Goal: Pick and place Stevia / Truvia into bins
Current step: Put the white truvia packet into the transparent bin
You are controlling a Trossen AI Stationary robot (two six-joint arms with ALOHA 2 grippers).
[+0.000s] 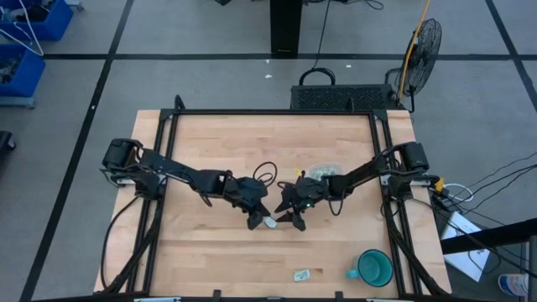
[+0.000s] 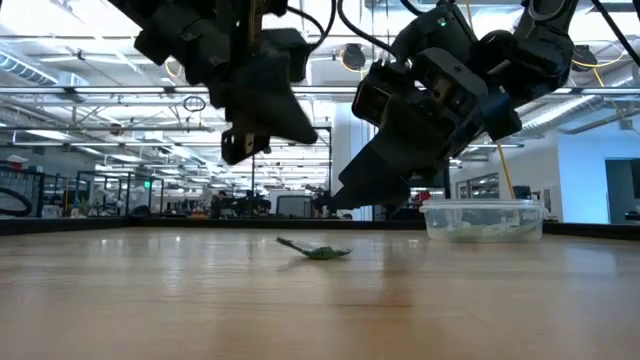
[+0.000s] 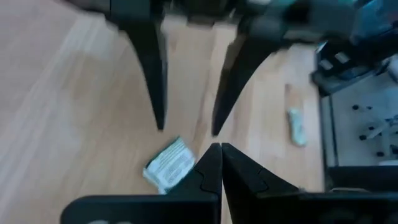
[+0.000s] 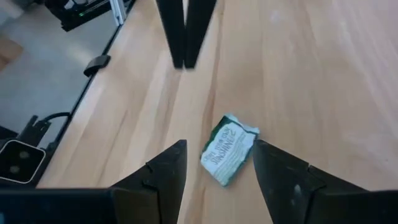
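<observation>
Sachets of Stevia / Truvia are scattered in three places. One crumpled sachet (image 1: 270, 222) lies on the wooden table (image 1: 210, 143) near its centre, directly between the two grippers. A second sachet (image 1: 302, 274) lies well apart at about five o'clock from the first, beside the teal mug (image 1: 372, 268). Several more are already held in the clear bin (image 1: 323, 172), which stands at about one o'clock from the central sachet.

The right gripper (image 4: 216, 163) is held low over the central sachet with its fingers spread apart, one on either side of the packet, apparently so that it can be closed around it. No contact is seen yet; in the low view the sachet lies flat on the wood below both arms.

The left gripper (image 3: 221, 165) hangs just beside the sachet at about nine o'clock, its fingers pressed together and holding nothing. It is judged to be waiting, or steadying the approach.

The bin is placed close to the right arm, so only a short carry would be needed.
</observation>
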